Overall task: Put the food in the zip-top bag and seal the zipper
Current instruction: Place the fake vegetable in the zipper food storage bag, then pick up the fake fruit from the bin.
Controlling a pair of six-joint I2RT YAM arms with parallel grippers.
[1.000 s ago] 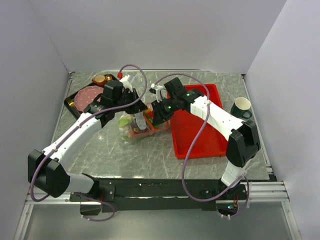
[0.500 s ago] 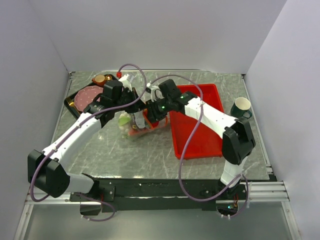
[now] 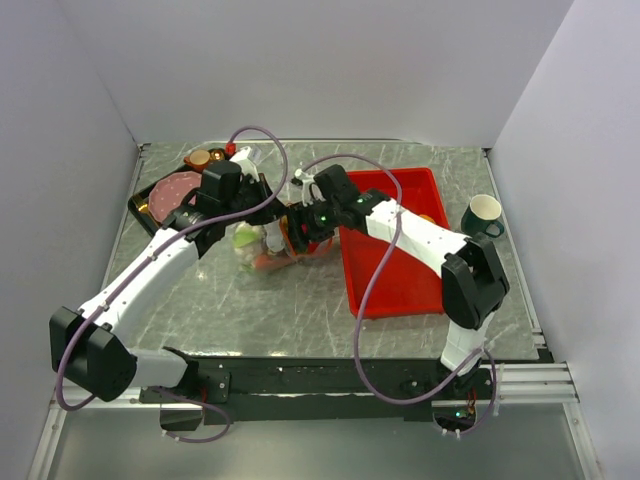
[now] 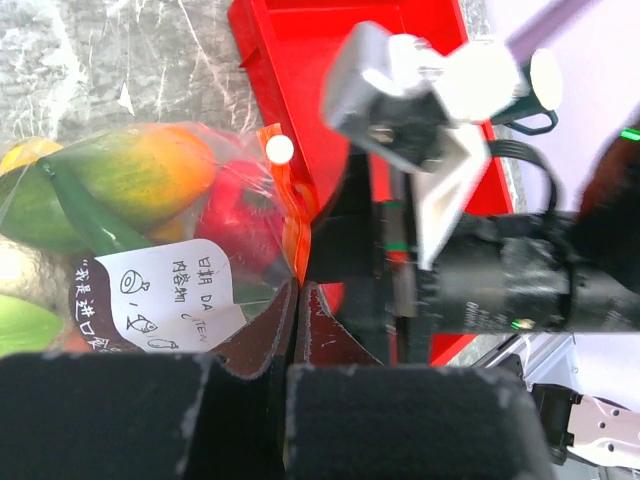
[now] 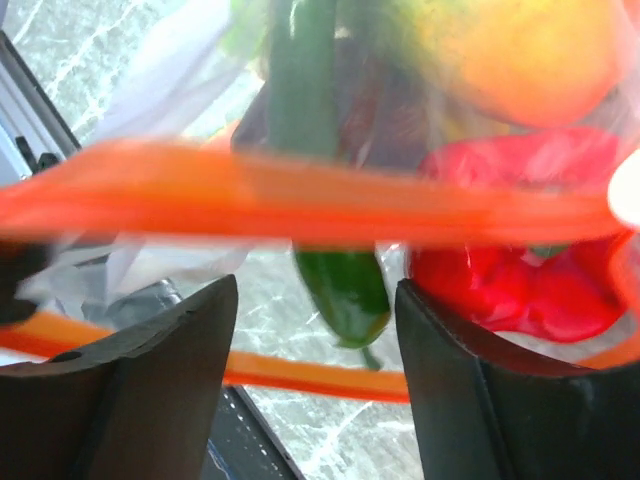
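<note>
**A:** Where is the zip-top bag (image 3: 262, 246)?

**B:** Over the bench (image 3: 300, 310), just left of the red tray (image 3: 395, 270), between the two arms. I can't tell whether its bottom rests on the bench.

**A:** And the food (image 4: 150, 175)?

**B:** Most of it shows through the plastic, so it's inside. There's a red piece (image 4: 238, 215) near the mouth and a green piece (image 5: 340, 290) hanging toward the opening. Not every piece is in: an orange one is still in the red tray.

**A:** What is the left tool (image 4: 298, 292) doing?

**B:** Its jaws are pressed together, pinching the bag's edge right by the zipper (image 4: 283, 190).

**A:** And the right tool (image 5: 312, 290)?

**B:** Its jaws stand wide apart and clamp nothing. One stretch of the orange-red strip runs just past its fingertips. A second stretch crosses lower down between the fingers, and I can't see it touching either one.

**A:** Is the bag sealed, then?

**B:** I'd judge not. The two stretches lie well apart with the green piece between them, so the mouth looks open. Loading seems nearly done. What's left is to push that green piece clear, put in the orange piece still in the red tray, and press the zipper shut along its whole length.
</note>
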